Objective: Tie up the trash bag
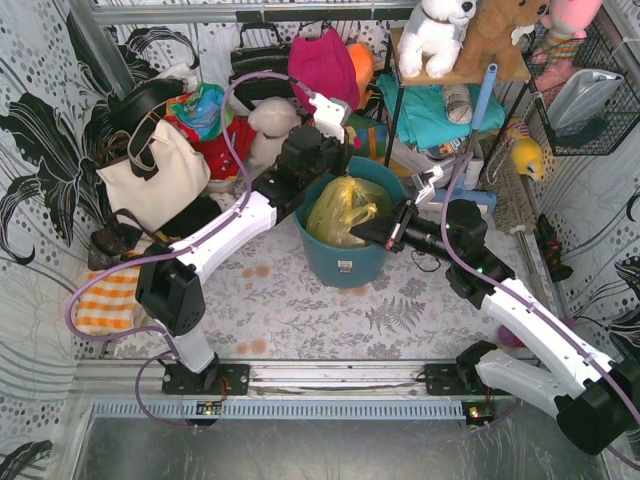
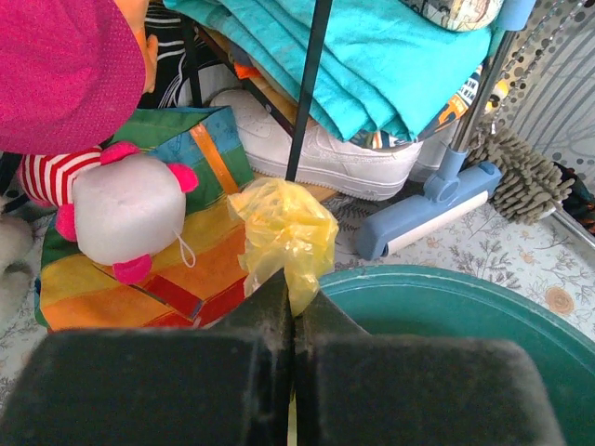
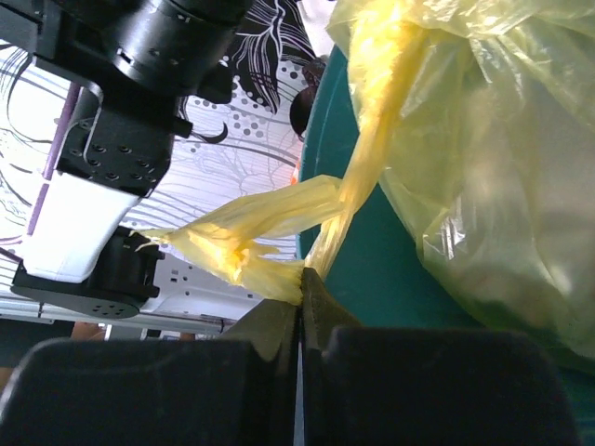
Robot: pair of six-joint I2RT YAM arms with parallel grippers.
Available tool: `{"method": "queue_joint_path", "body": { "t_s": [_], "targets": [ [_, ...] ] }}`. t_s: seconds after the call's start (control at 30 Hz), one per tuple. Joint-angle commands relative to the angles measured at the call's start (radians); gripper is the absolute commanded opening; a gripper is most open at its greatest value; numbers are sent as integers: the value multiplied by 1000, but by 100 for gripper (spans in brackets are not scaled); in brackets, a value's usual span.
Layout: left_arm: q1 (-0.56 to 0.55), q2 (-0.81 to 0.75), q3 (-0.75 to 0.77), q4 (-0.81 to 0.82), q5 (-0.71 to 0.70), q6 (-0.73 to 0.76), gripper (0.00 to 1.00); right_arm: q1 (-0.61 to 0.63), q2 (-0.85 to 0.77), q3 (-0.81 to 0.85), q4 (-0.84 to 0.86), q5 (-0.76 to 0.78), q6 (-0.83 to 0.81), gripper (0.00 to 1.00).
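- The trash bag (image 1: 340, 208) sits inside the teal bin (image 1: 345, 262) at the centre of the bench (image 1: 300, 310), its lower half hidden by the bin wall.
- The left gripper (image 2: 293, 299) is at the bin's 11 o'clock. Its jaws are clenched on a bunched yellow flap of the bag, and the black fingers cover the pinch itself.
- The right gripper (image 3: 300, 279) is at 3 o'clock. Its jaws are clamped on a twisted strand of the bag drawn over the rim.
- From overhead, the left fingertips are hard to make out against the dark housings.
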Motion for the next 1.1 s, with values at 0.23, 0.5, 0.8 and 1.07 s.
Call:
{"method": "queue_joint_path", "body": {
  "t_s": [0.23,0.5,0.8,1.07],
  "targets": [
    [8,-9,135,44,-46,0,0,2,-34,209,-20,-78,-52,0],
    [8,43,123,-5,-38,-21,0,2,-84,96,-26,-54,-29,0],
    [8,26,50,4,-29,-55,0,1,-158,152,-291,73,-209,0],
    [8,1,55,14,-15,-62,0,1,-171,264,-424,212,-318,55]
  ]
}}
